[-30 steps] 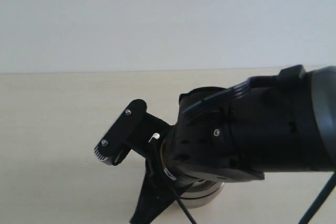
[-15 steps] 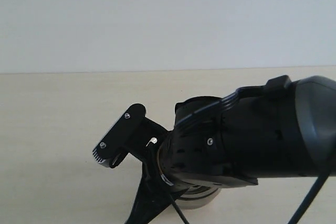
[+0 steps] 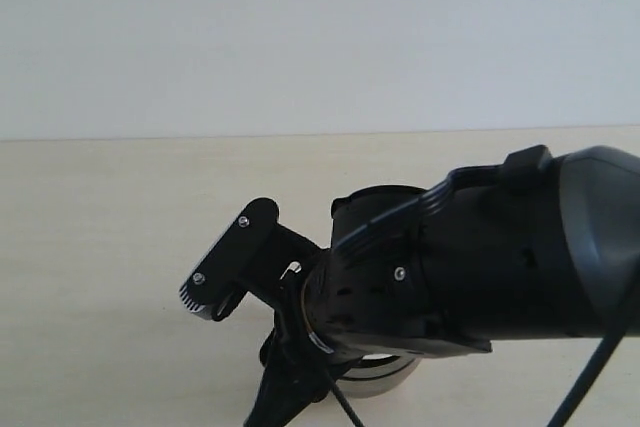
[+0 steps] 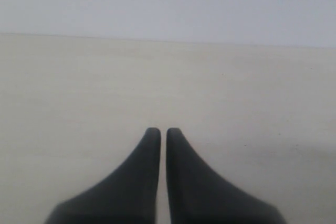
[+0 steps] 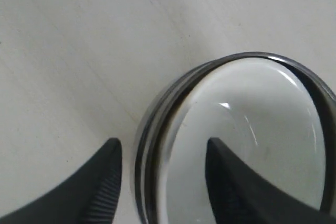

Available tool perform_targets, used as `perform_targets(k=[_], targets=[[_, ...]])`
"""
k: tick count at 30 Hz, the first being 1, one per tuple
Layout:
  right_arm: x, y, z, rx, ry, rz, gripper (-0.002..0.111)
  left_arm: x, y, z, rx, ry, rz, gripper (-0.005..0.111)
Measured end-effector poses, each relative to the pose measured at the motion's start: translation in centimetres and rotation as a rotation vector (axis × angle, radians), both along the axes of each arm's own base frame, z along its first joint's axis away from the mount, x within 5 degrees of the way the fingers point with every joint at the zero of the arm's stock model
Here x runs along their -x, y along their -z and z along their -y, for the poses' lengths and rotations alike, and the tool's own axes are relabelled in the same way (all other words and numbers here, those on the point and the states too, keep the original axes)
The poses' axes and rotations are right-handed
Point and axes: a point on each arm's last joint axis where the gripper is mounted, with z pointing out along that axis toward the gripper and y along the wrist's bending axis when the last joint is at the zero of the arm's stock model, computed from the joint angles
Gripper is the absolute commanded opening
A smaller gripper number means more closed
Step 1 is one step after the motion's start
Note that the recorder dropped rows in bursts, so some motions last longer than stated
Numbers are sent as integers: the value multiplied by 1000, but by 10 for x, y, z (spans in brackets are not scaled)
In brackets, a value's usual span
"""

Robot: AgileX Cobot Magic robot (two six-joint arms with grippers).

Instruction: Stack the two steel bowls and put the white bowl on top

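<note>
Two steel bowls point(image 5: 144, 156) are sitting nested low-centre in the exterior view, cradling the white bowl point(image 5: 252, 145), while the right fingers point(image 5: 100, 187) are hanging spread open astride the rim, risking snagging and tipping the stack on withdrawal, and the left fingers point(image 4: 147, 182) are resting clenched, empty.

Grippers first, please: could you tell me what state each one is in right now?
Left gripper: shut, empty.
Right gripper: open, jaws astride the rims of the steel bowl and the white bowl nested in it.
</note>
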Motion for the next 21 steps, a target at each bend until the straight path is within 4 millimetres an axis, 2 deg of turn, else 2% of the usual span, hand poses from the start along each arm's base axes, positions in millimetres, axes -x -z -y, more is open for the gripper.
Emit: perform_targets(k=[3, 5, 8, 10, 16, 21], targets=[[-1, -1, 1, 13, 6, 9, 43, 0, 0, 0, 0, 0, 0, 4], [-1, -5, 3, 18, 12, 22, 36, 0, 0, 0, 0, 0, 0, 4], [-1, -19, 5, -14, 19, 43, 17, 0, 0, 0, 0, 0, 0, 4], [0, -28, 6, -51, 24, 54, -1, 0, 0, 0, 0, 0, 0, 4], [4, -39, -1, -186, -2, 48, 0, 0, 0, 0, 0, 0, 0, 4], [1, -21, -10, -186, -7, 16, 0, 0, 0, 0, 0, 0, 0, 4]])
